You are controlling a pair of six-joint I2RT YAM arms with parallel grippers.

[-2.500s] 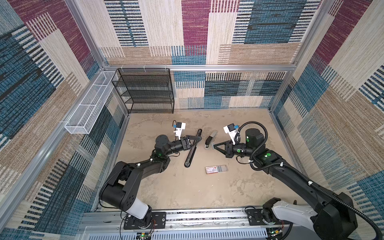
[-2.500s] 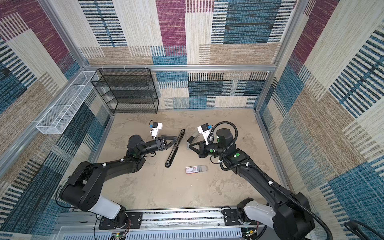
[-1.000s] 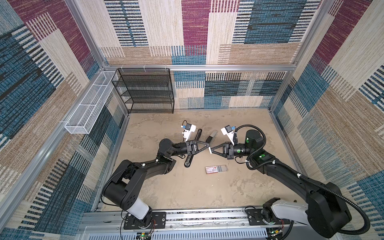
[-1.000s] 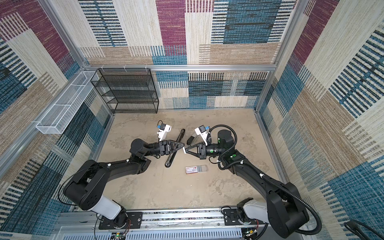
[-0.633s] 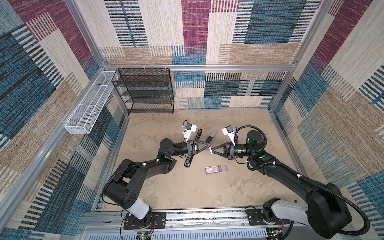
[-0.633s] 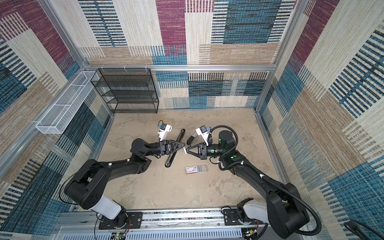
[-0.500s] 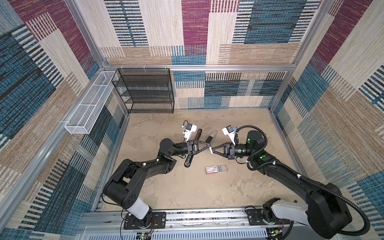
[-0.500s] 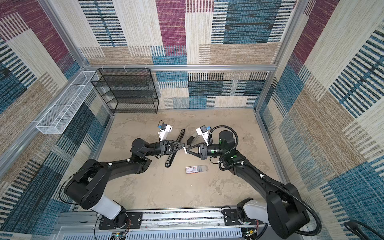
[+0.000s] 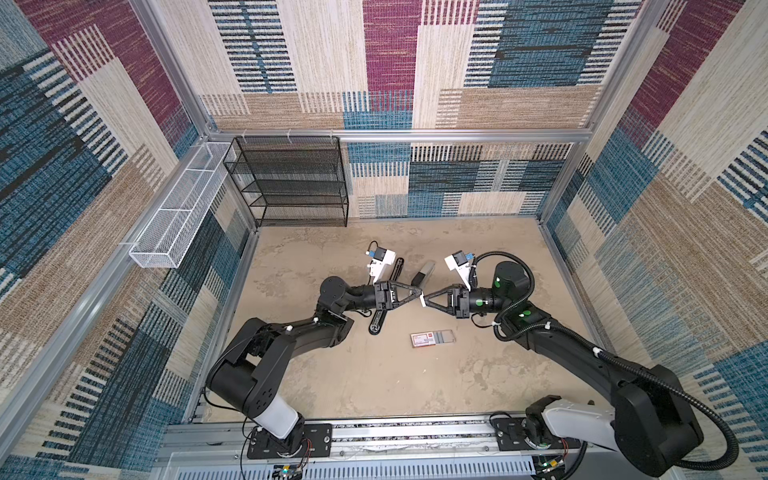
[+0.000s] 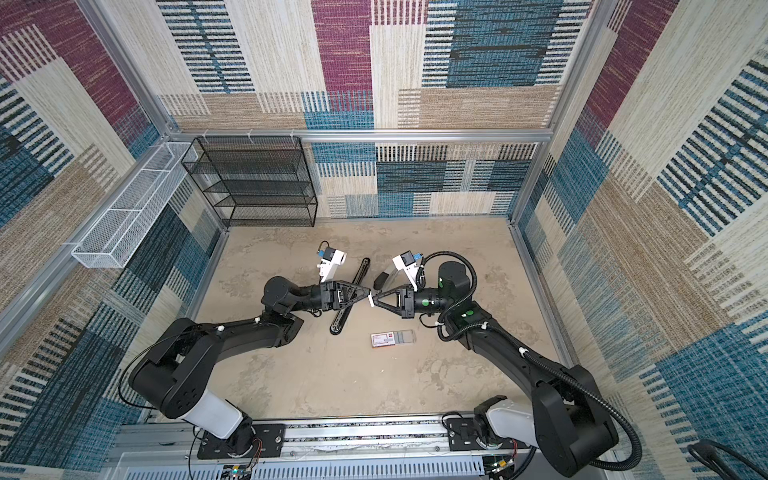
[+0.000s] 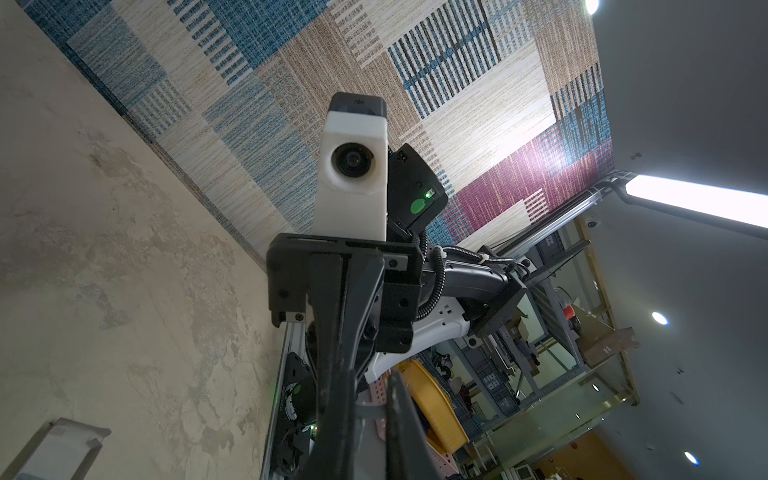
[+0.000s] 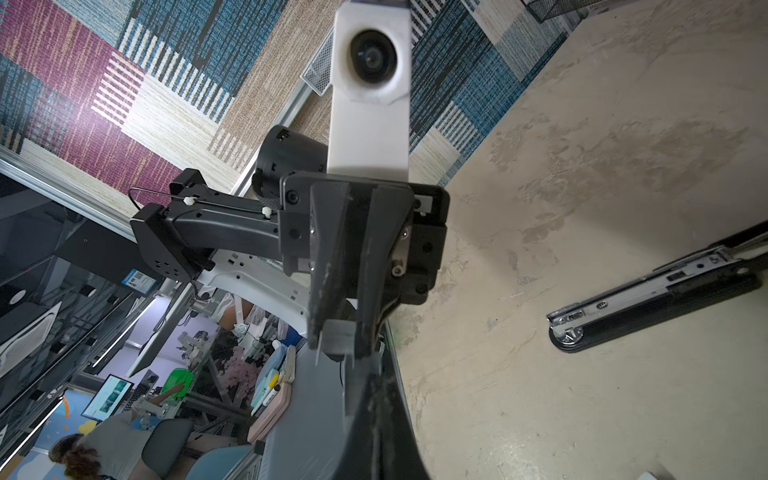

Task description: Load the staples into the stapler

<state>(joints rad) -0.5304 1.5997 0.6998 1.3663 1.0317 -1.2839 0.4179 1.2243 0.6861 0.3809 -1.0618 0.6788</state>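
Centre of the beige floor (image 9: 374,386) in both top views, and the two arms are nose to nose. The left gripper (image 9: 417,292) comes in from the left and the right gripper (image 9: 424,300) from the right. Their tips meet on the staple strip (image 9: 422,300), only a pale speck from up here. The opened stapler (image 9: 377,322) lies flat, a long black bar running partly under the left gripper. Below the tips and apart from them sits the red-and-white staples box (image 9: 424,339), its grey tray (image 9: 445,336) slid out to the right.

Left wrist view: the right gripper (image 11: 347,357) fills mid-frame, pinched narrow to a point. The left gripper's own dark fingers (image 11: 401,424) crowd the bottom edge, and I cannot make out the strip here.

Right wrist view, and here's the clear look. The small grey staple strip (image 12: 337,334) sits just below centre. The left gripper (image 12: 338,352) has narrowed onto it, a finger on each side. The strip's lower end runs into the right gripper's own closed fingers (image 12: 374,428) at the bottom. The stapler (image 12: 648,291) is at right of frame, metal magazine bared.
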